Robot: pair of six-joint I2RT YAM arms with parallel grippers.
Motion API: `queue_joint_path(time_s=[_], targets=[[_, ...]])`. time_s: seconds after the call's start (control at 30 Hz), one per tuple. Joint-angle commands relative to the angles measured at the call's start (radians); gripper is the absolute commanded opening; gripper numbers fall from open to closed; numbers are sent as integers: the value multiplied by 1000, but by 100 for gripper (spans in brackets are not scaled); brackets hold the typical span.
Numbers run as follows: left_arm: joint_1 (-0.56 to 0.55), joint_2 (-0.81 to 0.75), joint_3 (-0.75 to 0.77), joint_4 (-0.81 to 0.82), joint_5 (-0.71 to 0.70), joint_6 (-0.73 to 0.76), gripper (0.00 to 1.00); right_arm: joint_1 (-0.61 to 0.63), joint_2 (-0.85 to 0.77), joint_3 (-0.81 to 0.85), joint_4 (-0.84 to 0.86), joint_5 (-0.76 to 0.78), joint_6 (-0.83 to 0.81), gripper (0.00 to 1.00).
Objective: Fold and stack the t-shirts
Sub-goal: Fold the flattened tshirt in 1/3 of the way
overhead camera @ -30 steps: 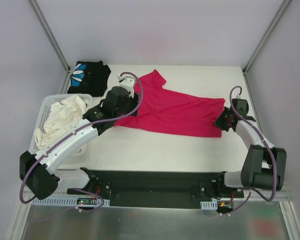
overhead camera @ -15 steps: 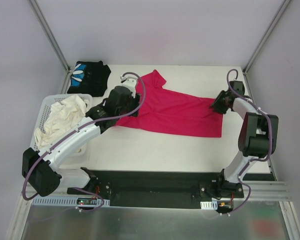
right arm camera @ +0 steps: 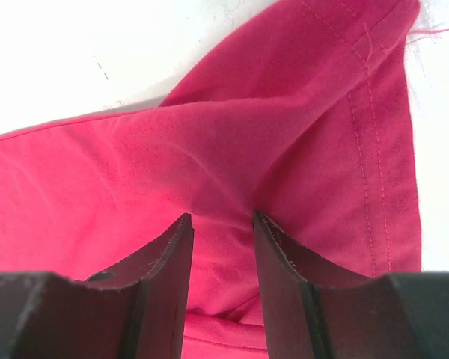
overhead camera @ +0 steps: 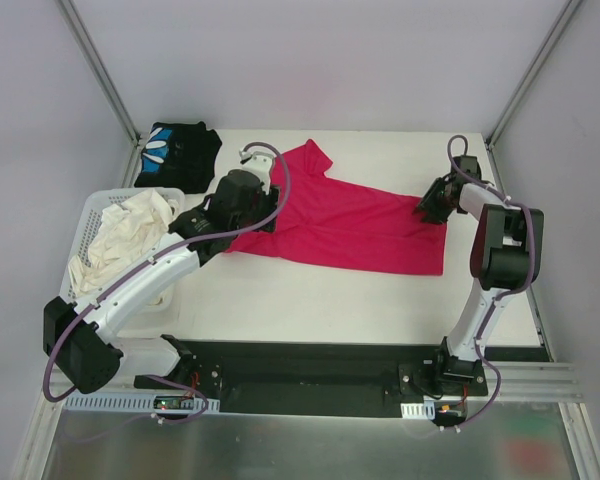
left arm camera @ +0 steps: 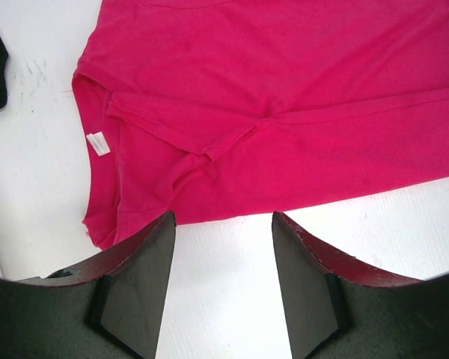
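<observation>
Done: black shirt (overhead camera: 178, 150) lies as a compact bundle at 10 o'clock on the table (overhead camera: 310, 300), blue-and-white print up; it looks already dealt with, though how neatly it is folded is too small to tell
In hand: red shirt (overhead camera: 350, 225), spread out lengthwise for folding; I judge this an early stage, with no finished fold showing
Left: fold the red shirt down to a small packet, then set it on the black one; nothing is stacked yet
Red shirt, place: middle of the table, running from 10 o'clock to 3 o'clock; well apart from the black shirt
Red shirt, look: plain bright magenta-red, soft and matte; one long band lying mostly flat; one sleeve sticks out toward 12 o'clock; a white tag (left arm camera: 97, 143) marks the collar end at 9 o'clock; close by it a flap lies doubled over the body, with a long crease running on toward 3 o'clock; stitched hem at the 3 o'clock end, a few loose threads at its edge
Left gripper (left arm camera: 223, 221): fingers apart, nothing between them; over bare table just beside the shirt's near edge at the collar end
Right gripper (right arm camera: 221, 221): fingers apart over the far hem corner at 2 o'clock; a raised ridge of cloth runs into the gap, but it does not look clamped
Basket (overhead camera: 88, 215): white lattice at 9 o'clock, holding pale cloth; no part of the stack
</observation>
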State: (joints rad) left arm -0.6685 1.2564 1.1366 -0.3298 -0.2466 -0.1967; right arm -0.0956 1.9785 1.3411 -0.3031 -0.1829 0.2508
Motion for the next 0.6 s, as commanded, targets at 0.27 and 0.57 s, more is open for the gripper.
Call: queue_joint_path(time_s=[0.27, 0.57], targets=[[-8, -18, 68, -14, -42, 34, 54, -33, 80, 81, -44, 8, 5, 43], [-9, 6, 98, -29, -66, 56, 54, -44, 262, 435, -264, 17, -48, 45]])
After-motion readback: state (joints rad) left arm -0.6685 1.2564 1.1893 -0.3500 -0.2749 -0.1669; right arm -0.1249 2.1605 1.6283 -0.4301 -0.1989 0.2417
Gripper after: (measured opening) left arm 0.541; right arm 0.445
